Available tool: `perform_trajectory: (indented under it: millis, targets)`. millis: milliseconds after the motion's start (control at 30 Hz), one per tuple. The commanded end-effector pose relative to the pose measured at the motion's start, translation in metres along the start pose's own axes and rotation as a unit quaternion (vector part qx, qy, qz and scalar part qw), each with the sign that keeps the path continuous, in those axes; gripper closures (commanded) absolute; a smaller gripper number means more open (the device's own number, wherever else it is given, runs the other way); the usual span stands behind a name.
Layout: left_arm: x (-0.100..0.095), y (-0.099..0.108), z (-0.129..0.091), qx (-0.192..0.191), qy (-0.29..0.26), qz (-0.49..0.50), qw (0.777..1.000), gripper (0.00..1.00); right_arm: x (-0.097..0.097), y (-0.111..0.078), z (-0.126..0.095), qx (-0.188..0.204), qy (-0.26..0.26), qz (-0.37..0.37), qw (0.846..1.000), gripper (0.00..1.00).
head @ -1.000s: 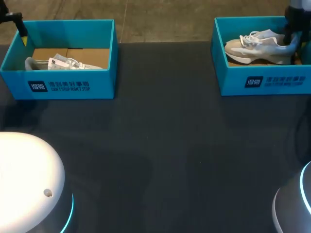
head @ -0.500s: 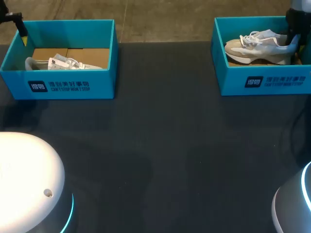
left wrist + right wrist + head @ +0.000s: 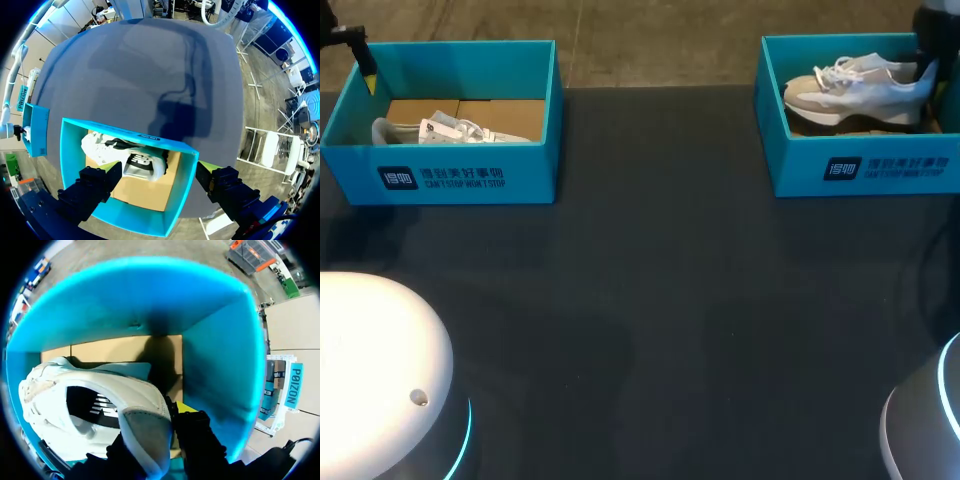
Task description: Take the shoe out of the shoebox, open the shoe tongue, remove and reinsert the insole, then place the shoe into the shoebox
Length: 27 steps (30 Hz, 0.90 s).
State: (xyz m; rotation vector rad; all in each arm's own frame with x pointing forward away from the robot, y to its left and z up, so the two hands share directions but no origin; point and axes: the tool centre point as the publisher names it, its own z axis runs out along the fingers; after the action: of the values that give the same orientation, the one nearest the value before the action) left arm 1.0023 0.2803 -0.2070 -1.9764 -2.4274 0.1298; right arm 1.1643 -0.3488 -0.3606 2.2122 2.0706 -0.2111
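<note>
Two teal shoeboxes stand at the table's far corners. In the right shoebox a white and beige shoe is raised off the cardboard floor, toe to the left. My right gripper is shut on its heel. In the right wrist view the heel of the shoe sits between the dark fingers of that gripper, inside the teal box wall. My left gripper hangs open at the far left corner of the left shoebox. Its spread fingers straddle the box wall above a second white shoe.
The second shoe lies on its side in the left box. The dark table stretches between and in front of both boxes. My arms' rounded bases fill the near corners.
My right gripper has closed on the shoe's heel, and the shoe has risen a little in the right box. The left arm has not moved.
</note>
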Motion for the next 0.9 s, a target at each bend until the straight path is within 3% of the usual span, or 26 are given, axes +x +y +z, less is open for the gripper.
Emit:
perform_trajectory:
  millis: [33, 433, 900]
  targets:
    - [0.000, -0.001, 0.000, -0.001, 0.001, 0.000, 1.000, 0.00, -0.005, -0.010, -0.021, -0.013, -0.004, 0.007, 1.000, 1.00]
    - [0.000, -0.001, 0.000, -0.001, 0.001, 0.000, 1.000, 0.00, -0.019, -0.020, -0.078, -0.033, -0.038, 0.034, 0.998, 1.00]
    - [0.000, -0.001, 0.000, -0.001, 0.001, 0.000, 1.000, 0.00, -0.017, -0.036, -0.143, -0.060, -0.063, 0.045, 0.995, 1.00]
